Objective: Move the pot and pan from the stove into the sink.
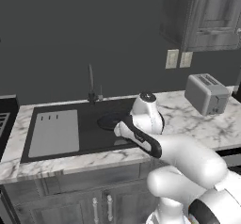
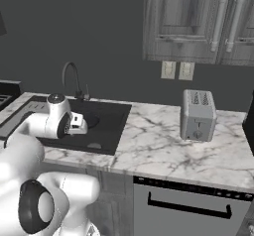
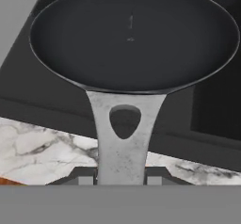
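The tool (image 3: pixel 121 180) is clamping the pan's pale metal handle (image 3: pixel 123 138), fingers (image 3: pixel 84 178) pressing either side. The dark pan (image 3: pixel 134 39) is hanging over the sink (image 1: pixel 89 129), beyond the marble bench (image 3: pixel 42 145) edge. Farther back, the faucet (image 1: pixel 91 84) is rising.

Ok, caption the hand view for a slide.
Gripper shut on the thin light metallic handle of the shallow dark-grey frying pan, held over the dark rectangular sink.
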